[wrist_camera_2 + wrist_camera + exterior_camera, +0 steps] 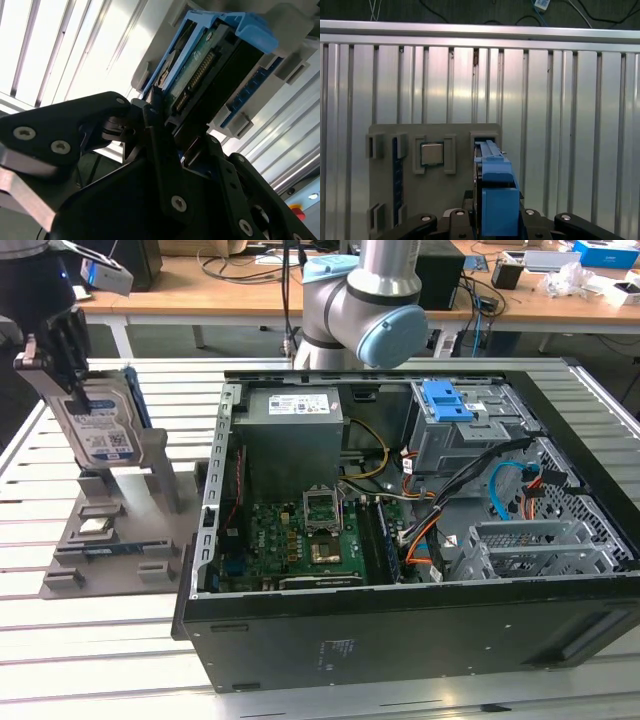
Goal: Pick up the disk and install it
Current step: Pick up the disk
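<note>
Disk (98,428), upright at grey stand (152,452), gripper (70,380) clamped on its top edge: could snag the stand's slot and slip if lifted crooked.

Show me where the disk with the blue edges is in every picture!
Exterior view: the disk stands on the grey holder at the exterior view's left, outside the computer case.
Second wrist view: the disk is close up, with its green circuit-board side showing.
First wrist view: the disk is edge-on, with its blue bracket toward the camera.
Shared landmark: the grey holder under it.
</note>
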